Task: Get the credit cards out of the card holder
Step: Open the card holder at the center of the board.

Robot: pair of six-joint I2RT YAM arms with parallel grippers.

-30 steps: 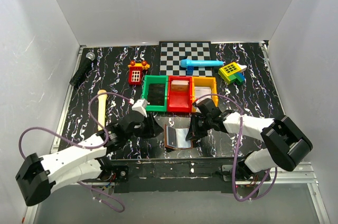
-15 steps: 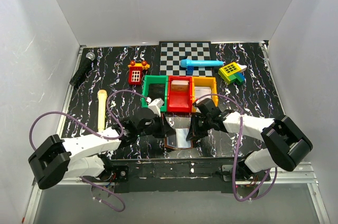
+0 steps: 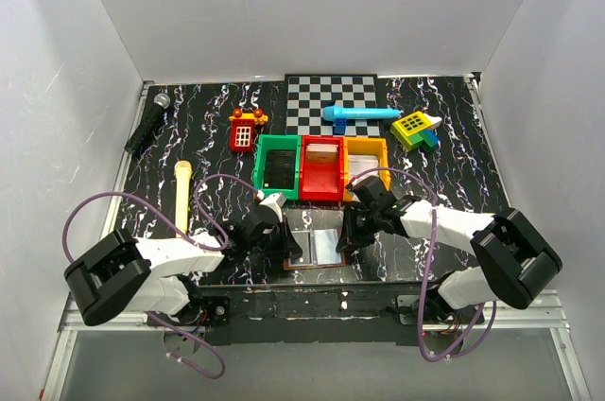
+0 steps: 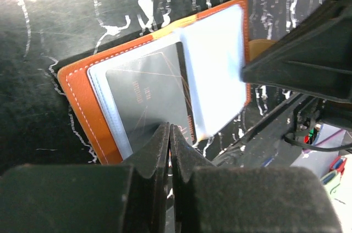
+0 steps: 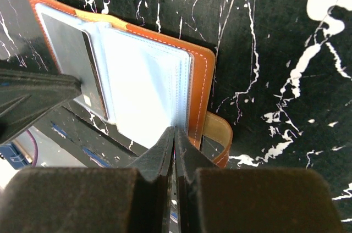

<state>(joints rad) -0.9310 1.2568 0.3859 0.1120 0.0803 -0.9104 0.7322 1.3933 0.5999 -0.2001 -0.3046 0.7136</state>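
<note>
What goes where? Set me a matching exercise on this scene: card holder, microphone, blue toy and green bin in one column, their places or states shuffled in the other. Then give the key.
Column one
1. card holder
2. microphone
3. blue toy
4. green bin

Column two
a. on the checkered board
b. just left of the red bin
c. lying open, pale sleeves facing up
d. at the far left corner of the table

Pairs: 1-c, 2-d, 3-a, 4-b
</note>
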